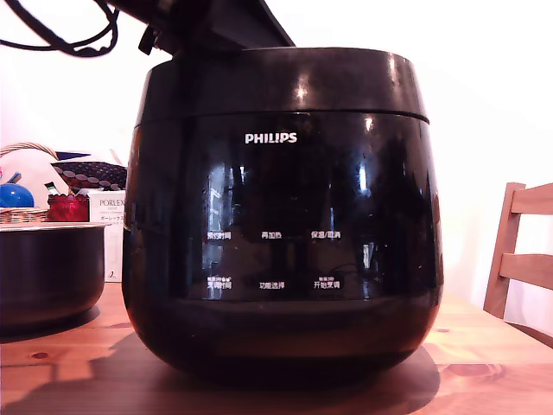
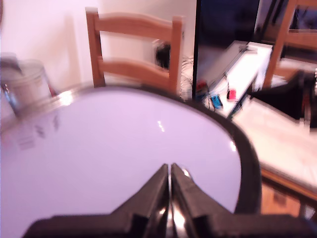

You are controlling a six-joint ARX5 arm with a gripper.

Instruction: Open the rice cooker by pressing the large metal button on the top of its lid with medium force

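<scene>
The rice cooker (image 1: 281,225) was the biggest thing there. It was black and shiny and sat in the middle of the wooden table (image 1: 484,363). Its lid (image 1: 285,82) was down flat on the pot, with only a thin line between them, so the cooker looked shut. I think the job was not done, because the lid had to pop up.

Part of the dark arm (image 1: 216,22) was right above the lid, toward the exterior view's left. In the wrist view, the gripper (image 2: 170,186) was low over the lid's bright, shiny top (image 2: 124,148). Its two black fingers (image 2: 153,191) were squeezed together at the tips and held nothing.

I could not see the metal button in either picture. I could not tell if the fingers were touching the lid. The push was probably what was left to do.

A smaller dark pot (image 1: 47,272) sat at the exterior view's left.
</scene>
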